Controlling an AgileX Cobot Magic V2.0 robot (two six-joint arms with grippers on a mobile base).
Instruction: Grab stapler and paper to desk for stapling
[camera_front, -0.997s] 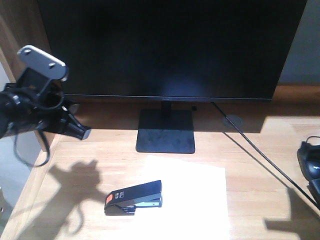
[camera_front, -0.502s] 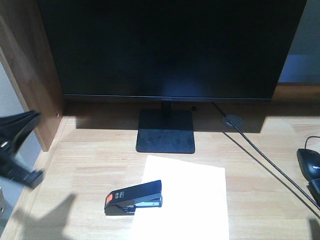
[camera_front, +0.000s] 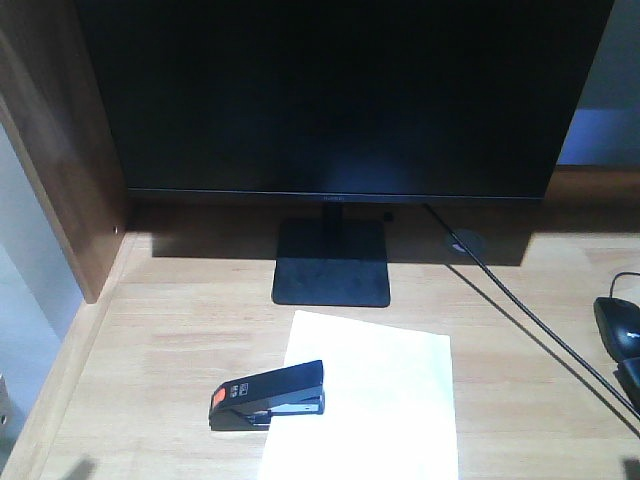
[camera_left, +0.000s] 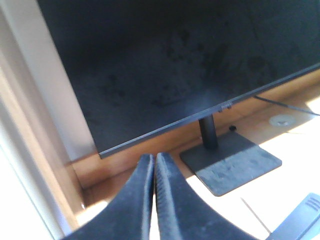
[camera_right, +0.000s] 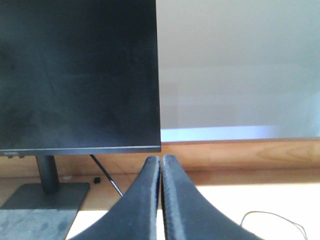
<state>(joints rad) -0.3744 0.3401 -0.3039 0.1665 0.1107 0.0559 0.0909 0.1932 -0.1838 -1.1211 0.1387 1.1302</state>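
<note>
The black stapler (camera_front: 268, 396) with its orange-red patch lies on the left edge of the white paper (camera_front: 385, 395). Both rest on the light wood desk (camera_front: 180, 330) in front of the monitor stand. Neither gripper shows in the front view. In the left wrist view my left gripper (camera_left: 154, 158) is shut and empty, held out near the desk's left front; a dark ridged end, seemingly the stapler (camera_left: 299, 221), sits at the bottom right. My right gripper (camera_right: 161, 159) is shut with nothing in it, over the desk to the right of the monitor.
A large black monitor (camera_front: 340, 90) on a flat base (camera_front: 332, 262) fills the back of the desk. A cable (camera_front: 520, 320) runs diagonally to the right front. A black mouse (camera_front: 620, 325) lies at the right edge. A dark brown side panel (camera_front: 70, 150) bounds the left.
The left arm, over the desk's left edge a second ago, moved up and left and has gone from the front view. The right gripper's dark shape at the right edge has also gone.
</note>
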